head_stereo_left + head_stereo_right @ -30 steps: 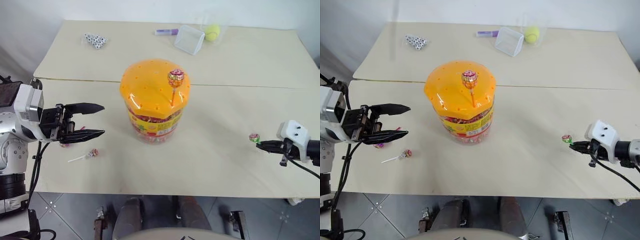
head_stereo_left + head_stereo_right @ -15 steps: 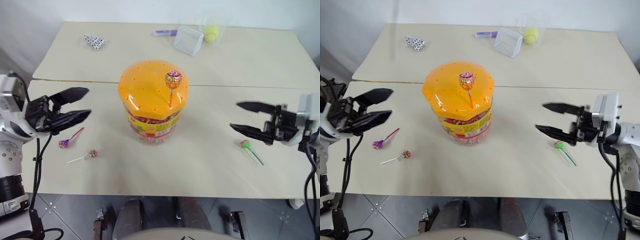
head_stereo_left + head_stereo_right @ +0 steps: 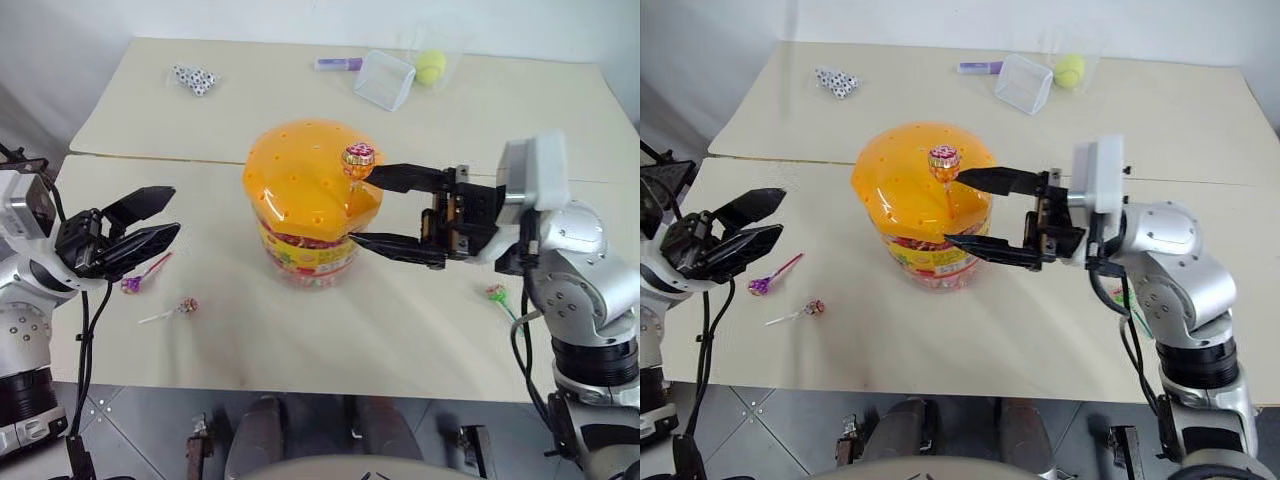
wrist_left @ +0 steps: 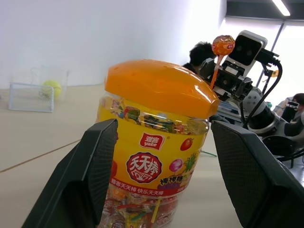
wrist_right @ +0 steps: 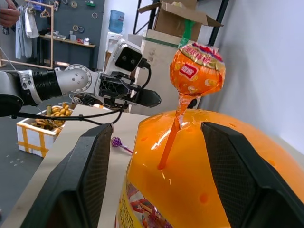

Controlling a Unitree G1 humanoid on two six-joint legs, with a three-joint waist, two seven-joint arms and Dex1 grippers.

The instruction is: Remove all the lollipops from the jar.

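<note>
One lollipop remains standing in the jar (image 3: 312, 205): the red-yellow lollipop (image 3: 357, 157), its orange stick planted in a hole of the domed orange lid. Left to right across the table (image 3: 300, 330): left gripper (image 3: 158, 220) hovers left of the jar, fingers spread wide, nothing between them, pointing toward the jar but well apart from it; a second ago it sat slightly nearer and lower, so little real change there. Below it on the table lie the purple lollipop (image 3: 131, 285) and the pink-red lollipop (image 3: 186, 305), both out of the jar. Jar stands mid-table, upright, lid on. Big change is on the right side: a second ago the right gripper (image 3: 365, 208) was low at the table's right edge, pinched on the green lollipop (image 3: 495, 293); half a second ago it had let go, with that candy lying under it; now the arm has swung across and up to the jar, and the green one stays on the table behind it. Right fingers stand open, one to each side of the stick, upper finger close to the candy head, not touching that I can tell; the right wrist view shows the stick between the two pads with gaps either side. Judgement: three are out, and the last pull needs the fingers to close on the stick before lifting.
</note>
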